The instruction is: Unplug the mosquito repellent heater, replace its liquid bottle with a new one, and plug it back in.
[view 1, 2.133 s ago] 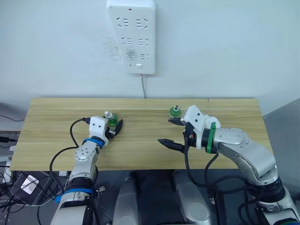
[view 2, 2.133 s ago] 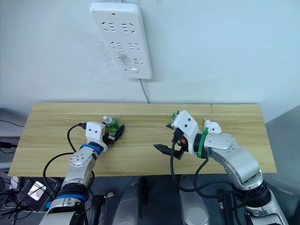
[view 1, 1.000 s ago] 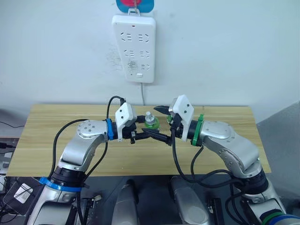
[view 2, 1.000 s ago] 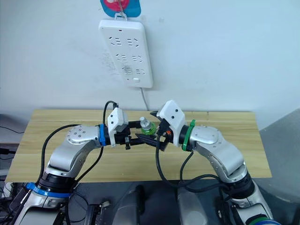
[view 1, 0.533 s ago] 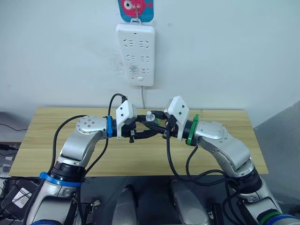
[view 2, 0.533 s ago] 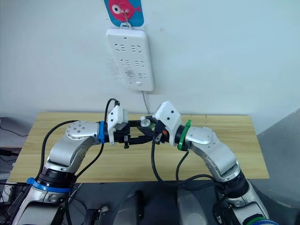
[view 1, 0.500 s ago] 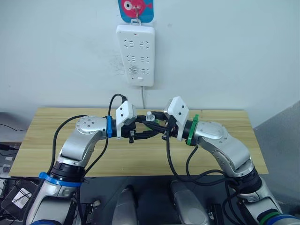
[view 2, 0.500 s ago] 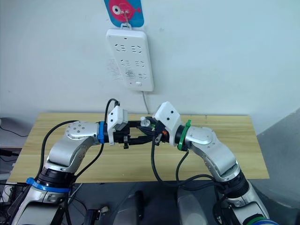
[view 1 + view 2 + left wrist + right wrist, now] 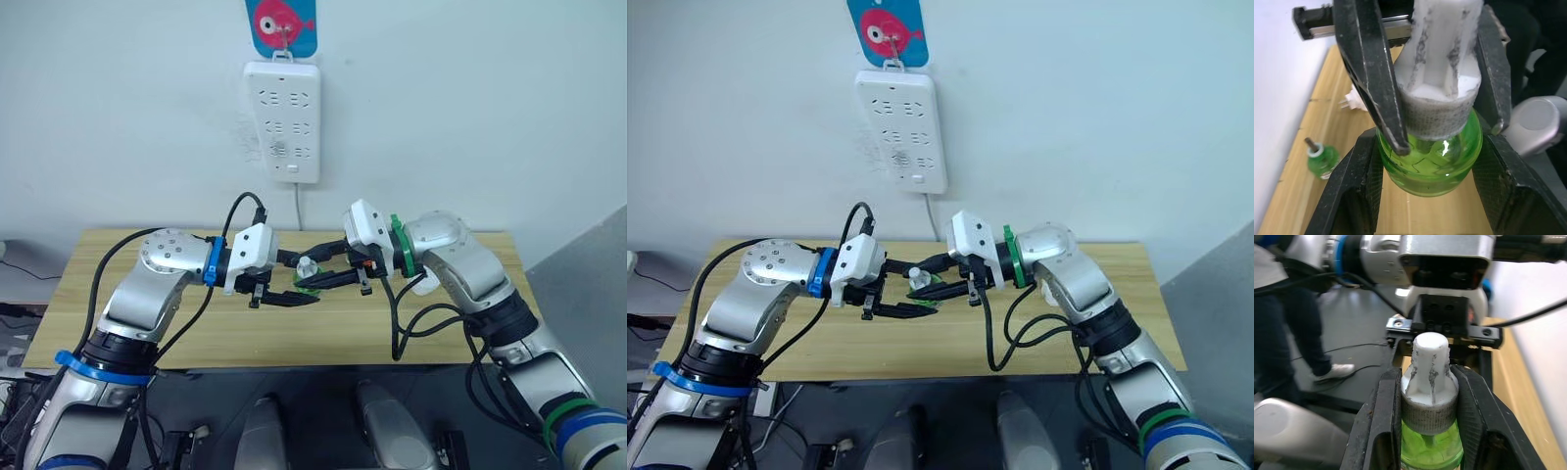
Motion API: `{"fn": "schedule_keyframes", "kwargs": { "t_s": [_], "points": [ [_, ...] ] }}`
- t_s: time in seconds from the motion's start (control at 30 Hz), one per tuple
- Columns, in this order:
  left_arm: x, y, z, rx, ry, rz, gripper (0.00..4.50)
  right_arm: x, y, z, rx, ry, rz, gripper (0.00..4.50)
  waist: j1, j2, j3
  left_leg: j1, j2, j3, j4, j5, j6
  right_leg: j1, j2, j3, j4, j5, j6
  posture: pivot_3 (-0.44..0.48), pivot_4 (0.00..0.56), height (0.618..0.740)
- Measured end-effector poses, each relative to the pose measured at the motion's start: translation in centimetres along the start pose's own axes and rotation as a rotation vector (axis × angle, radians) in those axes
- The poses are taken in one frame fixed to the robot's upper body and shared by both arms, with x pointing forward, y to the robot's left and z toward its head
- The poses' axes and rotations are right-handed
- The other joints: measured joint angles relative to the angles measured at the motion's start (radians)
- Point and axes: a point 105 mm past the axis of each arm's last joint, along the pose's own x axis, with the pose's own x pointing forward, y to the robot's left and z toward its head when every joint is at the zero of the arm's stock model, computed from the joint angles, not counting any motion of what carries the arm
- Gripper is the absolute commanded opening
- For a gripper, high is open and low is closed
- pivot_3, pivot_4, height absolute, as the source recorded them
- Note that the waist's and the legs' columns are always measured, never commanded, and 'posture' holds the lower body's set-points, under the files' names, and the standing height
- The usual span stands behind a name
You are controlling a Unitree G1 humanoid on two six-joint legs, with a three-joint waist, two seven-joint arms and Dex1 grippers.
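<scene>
The left gripper (image 9: 1425, 196) clasps the green glass belly of a liquid bottle (image 9: 1432, 159), while the right gripper (image 9: 1440, 88) pinches its white cap (image 9: 1442, 73). On the wooden counter (image 9: 1327, 117) lie a second green bottle (image 9: 1322, 159) and, at its four o'clock, a white pronged unit (image 9: 1354, 100).

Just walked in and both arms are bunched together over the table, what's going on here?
Both grippers are on one green liquid bottle, held up above the wooden table. The left gripper clamps its green body, while the right gripper is shut on its white cap. A second green bottle and the white heater lie on the table, unplugged from the wall power strip.
</scene>
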Motion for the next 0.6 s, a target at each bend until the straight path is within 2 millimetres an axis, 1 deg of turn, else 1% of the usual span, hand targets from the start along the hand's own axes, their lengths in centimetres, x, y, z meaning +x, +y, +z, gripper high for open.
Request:
{"fn": "schedule_keyframes", "kwargs": {
  "t_s": [0.07,0.13,0.2,0.27,0.3,0.37,0.47,0.6],
  "points": [
    [0.1,-0.1,0.0,-0.006,-0.003,-0.008,2.24,-0.1,0.1,0.0,0.015,-0.003,0.0,1.85,0.0,0.0,0.0,0.0,0.0,0.0,0.001,0.0,0.0,0.0,0.0,0.0,0.0,0.0,0.0,-0.178,0.168,0.733],
    [-0.1,0.0,-0.1,-0.017,0.008,0.007,2.24,-0.9,0.4,-0.4,0.026,0.013,-0.023,2.52,0.001,0.0,0.0,0.0,0.0,-0.001,0.001,0.0,0.0,0.0,0.0,-0.001,0.001,0.0,0.0,-0.188,0.171,0.733],
    [-0.5,0.0,-0.4,-0.036,0.019,0.028,2.24,-2.9,0.2,-1.0,0.052,0.031,-0.123,3.23,0.003,0.0,0.0,0.0,0.0,-0.002,0.001,0.0,0.0,0.0,0.0,-0.001,0.001,0.0,0.0,-0.194,0.169,0.733],
    [-0.7,-0.1,-0.8,-0.055,0.027,0.048,2.24,-4.6,0.2,-1.2,0.074,0.035,-0.234,3.93,0.002,0.0,0.0,0.0,0.0,-0.002,0.0,0.0,0.0,0.0,0.0,-0.001,0.001,0.0,0.0,-0.198,0.17,0.733],
    [-0.7,-0.1,-0.9,-0.06,0.027,0.052,2.24,-5.0,0.4,-1.1,0.084,0.024,-0.271,3.98,0.002,0.0,0.0,0.0,0.0,-0.002,0.0,0.0,0.0,0.0,0.0,-0.001,0.002,0.0,0.0,-0.198,0.17,0.733],
    [-0.6,0.1,-0.9,-0.056,0.025,0.067,2.24,-5.0,1.2,-0.6,0.081,-0.01,-0.36,3.98,0.001,0.001,-0.001,0.0,0.001,-0.003,0.0,0.0,0.0,0.0,0.001,-0.002,0.002,0.0,0.0,-0.214,0.17,0.733],
    [-0.4,0.5,-1.3,-0.054,0.02,0.095,2.24,-4.0,2.1,-0.5,0.079,-0.027,-0.484,3.98,-0.005,0.003,-0.004,0.0,0.001,-0.003,0.001,0.0,0.0,0.0,0.001,-0.001,0.003,0.0,0.0,-0.228,0.172,0.733],
    [0.2,1.1,-1.8,-0.031,0.031,0.137,2.24,-2.8,2.4,-0.1,0.089,-0.028,-0.632,3.98,-0.008,0.003,-0.009,0.0,0.0,-0.001,0.002,0.002,0.0,0.0,0.002,0.001,0.003,0.0,0.0,-0.244,0.173,0.733]
  ]
}}
